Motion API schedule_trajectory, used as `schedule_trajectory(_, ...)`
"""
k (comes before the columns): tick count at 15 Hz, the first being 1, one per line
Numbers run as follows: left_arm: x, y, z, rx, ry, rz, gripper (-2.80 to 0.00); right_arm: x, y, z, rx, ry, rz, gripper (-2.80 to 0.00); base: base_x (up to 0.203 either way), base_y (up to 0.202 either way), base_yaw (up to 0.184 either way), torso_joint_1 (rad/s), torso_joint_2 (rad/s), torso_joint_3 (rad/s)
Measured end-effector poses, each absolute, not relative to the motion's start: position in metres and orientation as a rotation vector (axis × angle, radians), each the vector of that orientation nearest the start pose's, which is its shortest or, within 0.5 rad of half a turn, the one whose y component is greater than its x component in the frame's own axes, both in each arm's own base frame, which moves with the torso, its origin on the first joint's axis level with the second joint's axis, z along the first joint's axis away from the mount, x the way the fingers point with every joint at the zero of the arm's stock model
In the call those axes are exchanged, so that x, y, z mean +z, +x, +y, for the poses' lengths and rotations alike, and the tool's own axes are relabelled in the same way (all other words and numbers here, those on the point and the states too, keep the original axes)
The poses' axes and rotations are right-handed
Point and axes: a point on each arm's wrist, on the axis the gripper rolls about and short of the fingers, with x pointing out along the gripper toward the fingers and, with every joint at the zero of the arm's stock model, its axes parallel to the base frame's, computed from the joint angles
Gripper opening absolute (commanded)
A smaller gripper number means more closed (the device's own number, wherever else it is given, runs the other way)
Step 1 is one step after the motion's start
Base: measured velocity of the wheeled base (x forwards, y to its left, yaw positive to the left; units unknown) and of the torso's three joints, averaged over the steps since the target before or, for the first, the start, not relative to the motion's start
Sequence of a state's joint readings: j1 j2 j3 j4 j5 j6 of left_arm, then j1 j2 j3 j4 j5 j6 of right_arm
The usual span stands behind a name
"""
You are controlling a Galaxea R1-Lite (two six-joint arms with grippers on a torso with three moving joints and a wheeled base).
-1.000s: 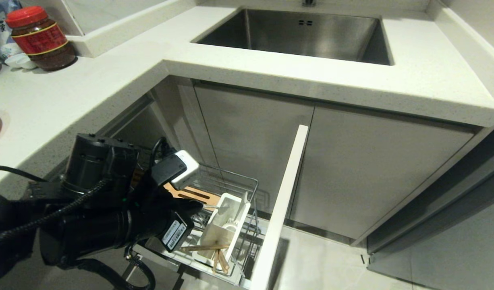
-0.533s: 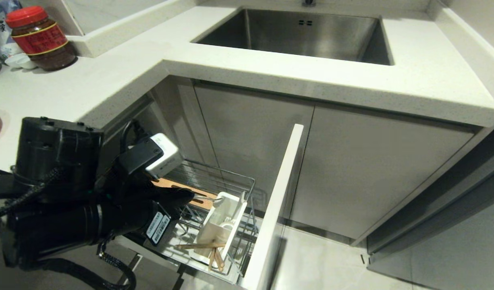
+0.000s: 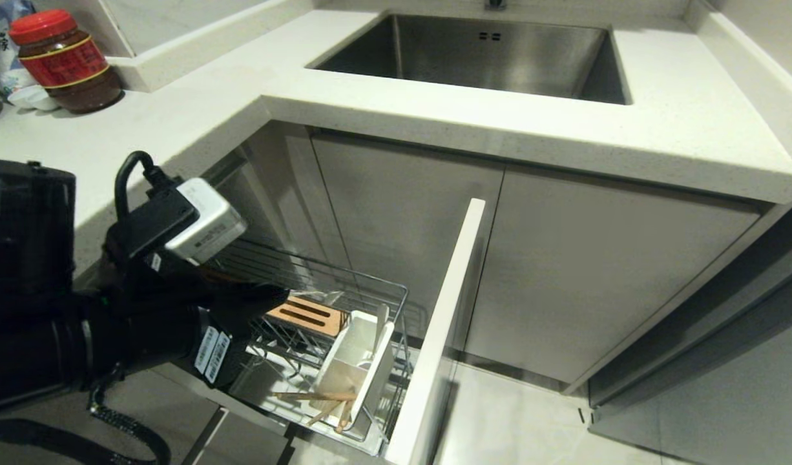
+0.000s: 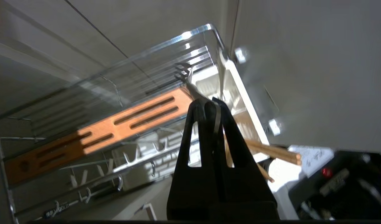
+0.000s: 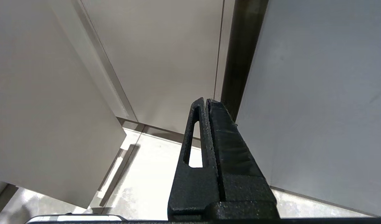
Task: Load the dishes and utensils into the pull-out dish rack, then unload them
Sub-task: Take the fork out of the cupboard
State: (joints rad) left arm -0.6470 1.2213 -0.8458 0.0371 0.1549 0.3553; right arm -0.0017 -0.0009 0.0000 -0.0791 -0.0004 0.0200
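The pull-out dish rack (image 3: 344, 279) stands drawn out under the counter, its white front panel (image 3: 442, 329) to the right. My left gripper (image 3: 281, 294) hovers over the rack's wooden strip (image 3: 305, 314), shut on the slim silver fork (image 4: 192, 89). The fork's tines point past the fingertips toward the wire rim, and it hangs clear of the white utensil cup (image 3: 360, 361). The chopsticks (image 3: 322, 397) lie slanted in that cup, also visible as chopsticks (image 4: 271, 151) beside my left gripper (image 4: 207, 101). A small white dish is in view beside the red-lidded jar. My right gripper (image 5: 206, 100) is shut and empty, parked low before the cabinet doors.
A steel sink (image 3: 486, 55) is set in the white countertop (image 3: 661, 129) above the closed cabinet doors (image 3: 596, 271). A red-lidded jar (image 3: 63, 61) stands on the counter at the far left. Pale floor tiles lie right of the front panel.
My left arm has risen, lifting the fork out of the white utensil cup. The chopsticks stay in the cup.
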Motion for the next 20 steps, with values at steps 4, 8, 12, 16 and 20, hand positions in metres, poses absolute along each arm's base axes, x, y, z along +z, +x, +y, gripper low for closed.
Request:
schedule_trajectory(4, 0.269, 0.131, -0.096, -0.542, 0.456, 0.197, -2.80, 0.084, -0.023, 0.000, -0.001, 0.020, -0.080, -2.80, 0.000, 0.000, 0.000, 0.000, 0.00, 0.000)
schedule_trajectory(8, 0.295, 0.108, -0.080, -0.524, 0.398, 0.073, -2.80, 0.084, -0.023, 0.000, -0.001, 0.020, -0.080, -2.80, 0.000, 0.000, 0.000, 0.000, 0.00, 0.000)
schedule_trajectory(12, 0.323, 0.085, -0.059, -0.424, 0.340, -0.056, -2.80, 0.084, -0.023, 0.000, -0.001, 0.020, -0.080, -2.80, 0.000, 0.000, 0.000, 0.000, 0.00, 0.000)
schedule_trajectory(16, 0.346, 0.066, -0.038, -0.313, 0.287, -0.159, -2.80, 0.084, -0.023, 0.000, -0.001, 0.020, -0.080, -2.80, 0.000, 0.000, 0.000, 0.000, 0.00, 0.000)
schedule_trajectory(20, 0.359, 0.060, -0.021, -0.108, 0.266, -0.204, -2.80, 0.084, -0.023, 0.000, -0.001, 0.020, -0.080, -2.80, 0.000, 0.000, 0.000, 0.000, 0.00, 0.000)
